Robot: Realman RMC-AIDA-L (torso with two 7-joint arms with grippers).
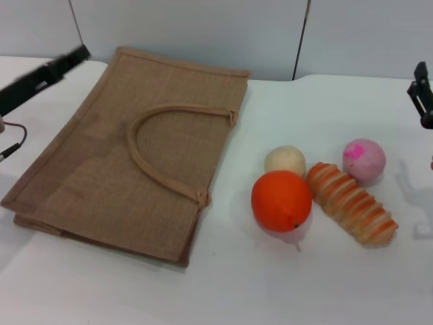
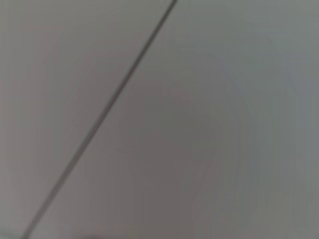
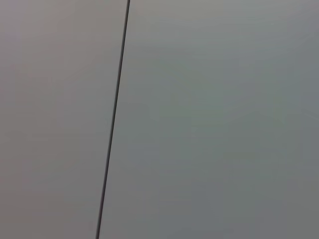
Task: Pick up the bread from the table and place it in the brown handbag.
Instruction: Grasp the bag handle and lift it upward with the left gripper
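Observation:
The bread (image 1: 352, 202), a ridged loaf with orange-brown and cream stripes, lies on the white table (image 1: 270, 284) at the right. The brown handbag (image 1: 128, 149), a large burlap tote with looped handles, lies flat on the left half of the table. My left gripper (image 1: 67, 59) is raised at the far left, just left of the bag's back corner. My right gripper (image 1: 423, 95) is at the right edge of the head view, above and to the right of the bread, apart from it. Both wrist views show only a plain grey wall with a dark seam.
A round orange fruit (image 1: 281, 201) sits just left of the bread. A small cream bun (image 1: 285, 161) lies behind the fruit. A pink ball (image 1: 364, 161) lies behind the bread. A grey panelled wall (image 1: 203, 27) runs behind the table.

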